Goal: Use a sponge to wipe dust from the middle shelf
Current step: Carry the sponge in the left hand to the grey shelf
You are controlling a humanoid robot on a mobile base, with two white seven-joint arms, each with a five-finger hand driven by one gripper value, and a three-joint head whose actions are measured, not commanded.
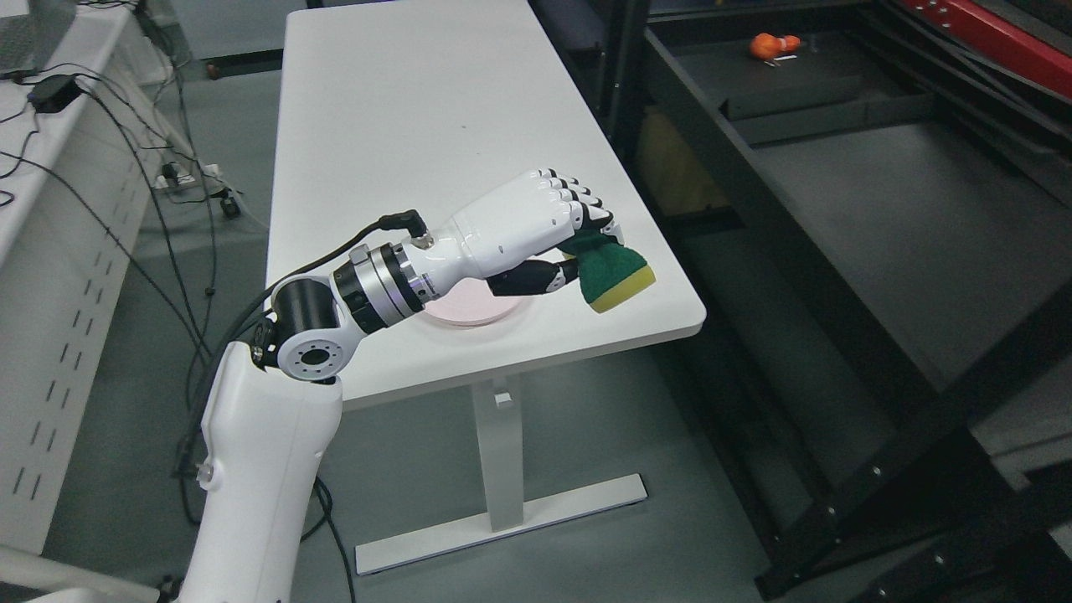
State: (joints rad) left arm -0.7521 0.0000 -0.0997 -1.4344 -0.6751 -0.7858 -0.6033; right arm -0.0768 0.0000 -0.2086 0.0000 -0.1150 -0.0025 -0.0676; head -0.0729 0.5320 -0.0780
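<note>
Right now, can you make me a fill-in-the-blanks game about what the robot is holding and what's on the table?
1. The left hand is gripping a green and ____ sponge.
2. Under the robot's wrist, a round ____ plate lies on the white table.
3. A small ____ object sits far back on the black shelf.
4. The sponge is held above the table's near ____ corner.

Missing words: yellow; pink; orange; right

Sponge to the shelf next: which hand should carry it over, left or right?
Left. The left hand already has its fingers closed on the sponge above the white table, near the edge facing the dark shelf. No right arm is in view.
</note>
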